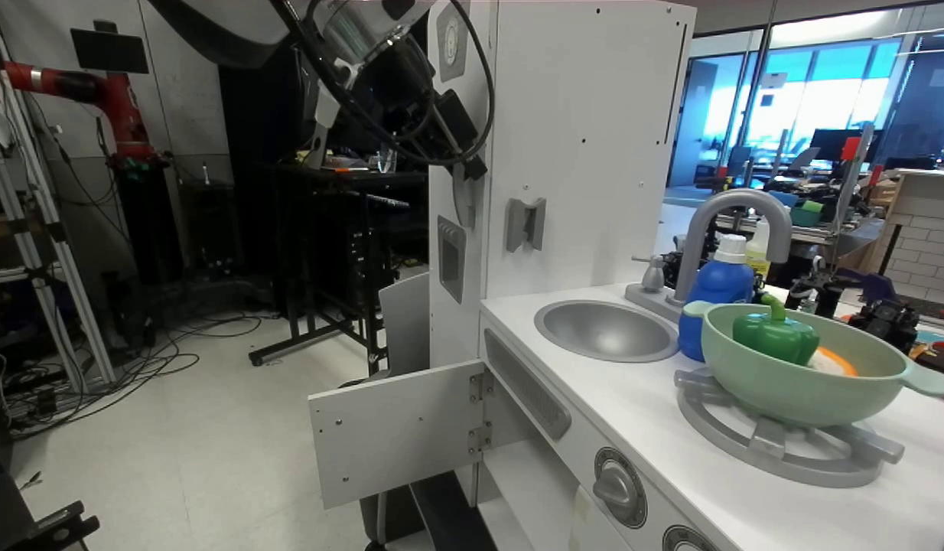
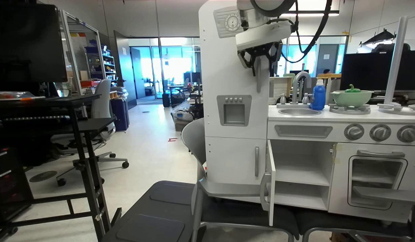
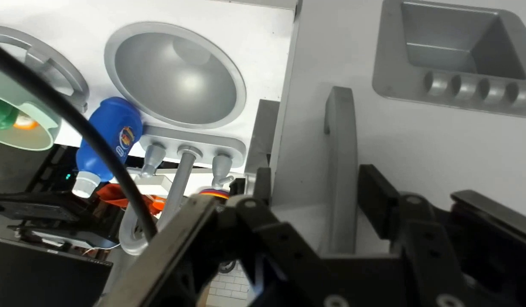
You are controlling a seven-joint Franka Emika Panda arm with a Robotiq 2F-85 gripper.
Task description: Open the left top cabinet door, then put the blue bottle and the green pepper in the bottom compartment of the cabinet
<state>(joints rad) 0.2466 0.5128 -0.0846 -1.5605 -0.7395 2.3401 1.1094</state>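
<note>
The left top cabinet door (image 2: 227, 74) is a white panel with a rounded top, and it looks shut on the tall white cabinet (image 1: 587, 153). Its grey upright handle (image 3: 343, 149) stands between my open fingers in the wrist view. My gripper (image 2: 262, 67) is at the handle, one finger on each side; the right finger (image 3: 376, 200) is close to it, contact unclear. The blue bottle (image 1: 717, 287) stands upright by the faucet. The green pepper (image 1: 774, 337) lies in a pale green bowl (image 1: 793, 390). The bottom compartment is hidden behind the shut door.
A grey faucet (image 2: 301, 80) and sink (image 1: 606, 333) are beside the tall cabinet. The bowl rests on a grey burner (image 1: 778, 459). A lower door (image 1: 399, 428) under the sink stands open, swung outward. A grey chair (image 2: 194, 134) stands in front of the cabinet.
</note>
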